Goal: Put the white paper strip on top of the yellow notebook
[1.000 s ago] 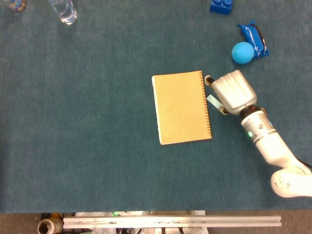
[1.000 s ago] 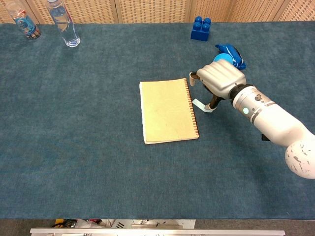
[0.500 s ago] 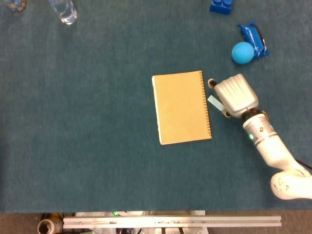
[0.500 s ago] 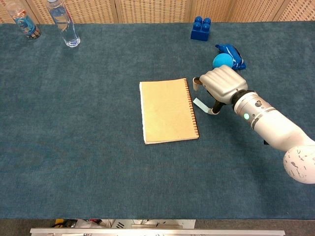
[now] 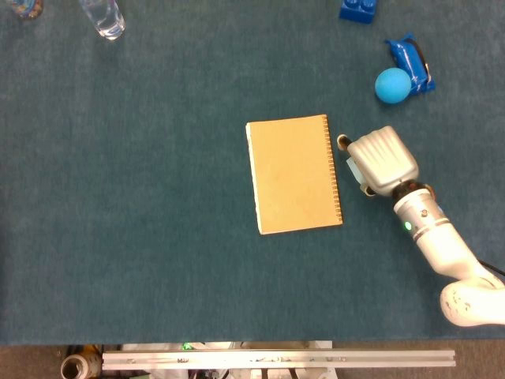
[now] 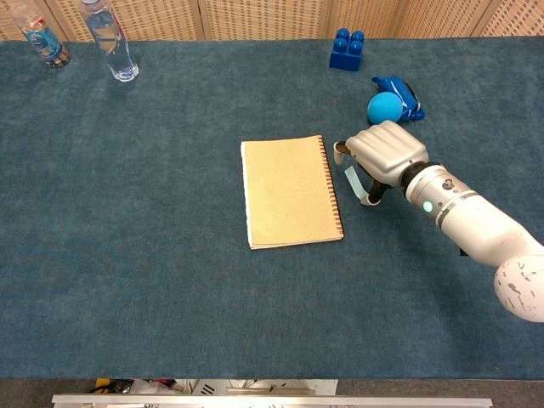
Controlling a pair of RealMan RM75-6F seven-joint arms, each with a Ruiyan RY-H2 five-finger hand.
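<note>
Biggest thing in view is the blue-green table cloth [image 5: 142, 237], and nothing on it but the white strip has budged over the last second. The yellow notebook [image 5: 293, 174] sits in the same spot mid-table, spiral edge facing my right hand.

What also changed is the right arm [image 6: 476, 223]: I've pulled it back a touch toward the robot's right, so the right hand [image 5: 381, 159] now sits just beside the spiral edge instead of crowding it. The hand has also rolled over more, knuckles up, and it covers more of the strip than it did a second ago.

The white paper strip [image 6: 350, 178] is where it matters. In the chest view it sticks out under the hand, lying on the cloth, between the fingers [image 6: 340, 150] and the thumb side. So my read is the fingers are curled down to pinch it, not spread wide. Any contact point is hidden under the palm, though, so I can't swear they touch it yet. In the head view only a sliver shows at the hand's left edge.

For the task: strip isn't picked up yet, and it's beside the notebook, not over it. The hand drifting away means the carry left onto the cover is yet to come.

Small stuff: blue ball [image 5: 392, 85] and blue pouch [image 5: 413, 61] behind the hand, blue block [image 5: 359, 9] and a clear bottle [image 5: 102, 17] along the far edge. Left hand isn't in either view.
</note>
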